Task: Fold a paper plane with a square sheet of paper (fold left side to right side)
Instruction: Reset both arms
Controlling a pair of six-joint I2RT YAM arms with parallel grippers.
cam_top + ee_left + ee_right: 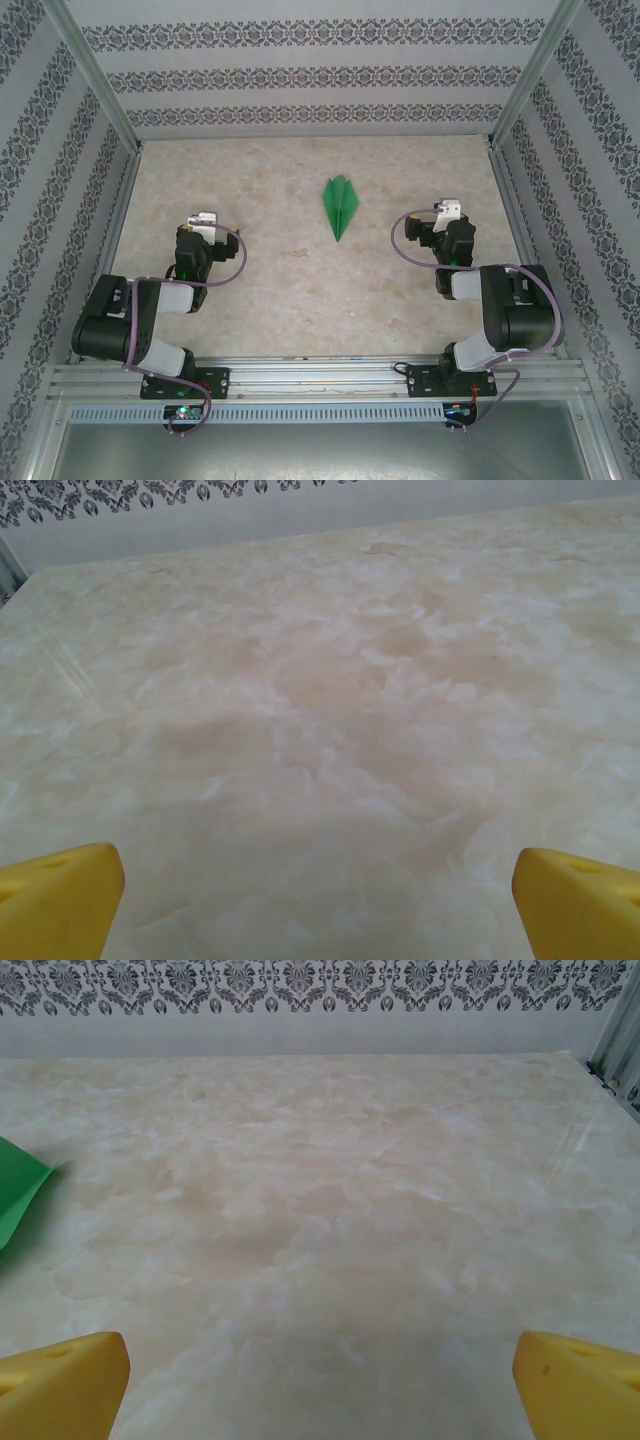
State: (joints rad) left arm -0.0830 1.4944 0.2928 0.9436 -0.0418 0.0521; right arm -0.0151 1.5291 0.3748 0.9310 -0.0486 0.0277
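Top external: the paper plane point(340, 207) is laid on the tabletop point(270, 190), apparently finished, so both jaws are spread wide, empty.

From where I stand, the beige marbled tabletop point(300, 290) runs open from the aluminium rail point(320, 375) at the near edge out to the patterned back wall point(310, 80), with room on both sides. One low thing lies mid-table: a slim green folded paper dart point(340, 207), flat, well apart from every wall. Patterned side walls point(50, 180) and aluminium corner posts point(93, 75) hem the edges.
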